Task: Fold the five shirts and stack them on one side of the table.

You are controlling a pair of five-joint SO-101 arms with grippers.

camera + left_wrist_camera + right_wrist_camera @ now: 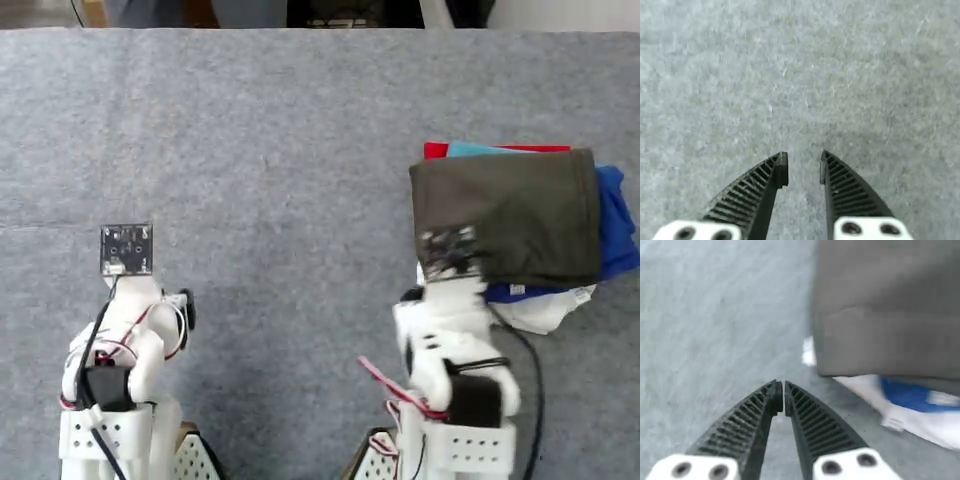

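Shirt stack (510, 225) at right side of table (280, 130), grey on top; five colours showing, task looks near done. Right pincer (779, 395) together, empty, beside stack; left pincer (804, 167) slightly apart above table.

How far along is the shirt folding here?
Looks nearly finished. Done: grey shirt tops a stack on one side, with red shirt, teal shirt, blue shirt and white shirt edges beneath. In hand: nothing; left claw open over the table, right claw shut beside the stack. Left: perhaps tidying the white shirt.
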